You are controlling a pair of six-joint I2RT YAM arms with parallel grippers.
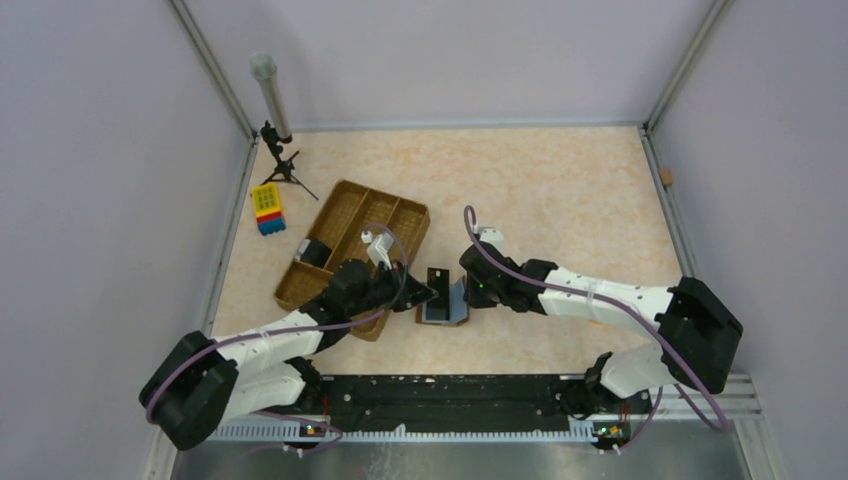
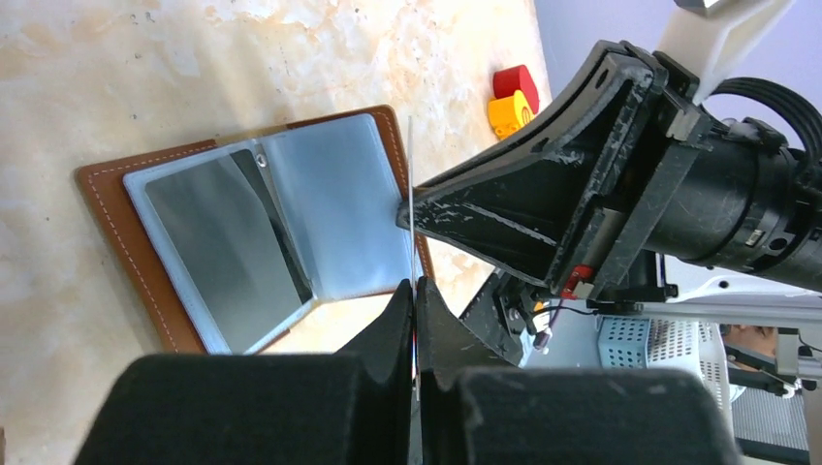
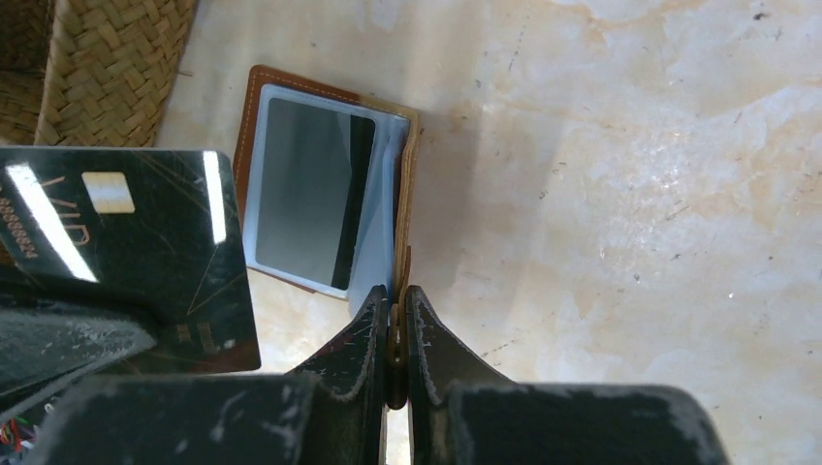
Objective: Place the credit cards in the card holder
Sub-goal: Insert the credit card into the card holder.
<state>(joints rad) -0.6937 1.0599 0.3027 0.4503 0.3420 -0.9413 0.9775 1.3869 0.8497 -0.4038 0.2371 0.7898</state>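
Observation:
The brown card holder (image 1: pixel 440 314) lies open on the table between the arms. One glossy grey credit card (image 3: pixel 302 192) sits in its clear left pocket (image 2: pixel 218 247). My left gripper (image 2: pixel 415 294) is shut on a second, dark credit card (image 3: pixel 126 254). That card is held roughly flat just above the holder's left half and shows edge-on (image 2: pixel 411 194) in the left wrist view. My right gripper (image 3: pixel 397 315) is shut on the edge of the holder's right cover (image 3: pixel 408 174), holding it raised. In the top view the left gripper (image 1: pixel 425 293) and right gripper (image 1: pixel 468 292) face each other across the holder.
A woven compartment tray (image 1: pixel 355 250) lies just left of the holder, under my left arm. A yellow-and-blue button block (image 1: pixel 268 208) and a small tripod with a tube (image 1: pixel 272 100) stand at the far left. Red and yellow pieces (image 2: pixel 511 97) lie beyond the holder.

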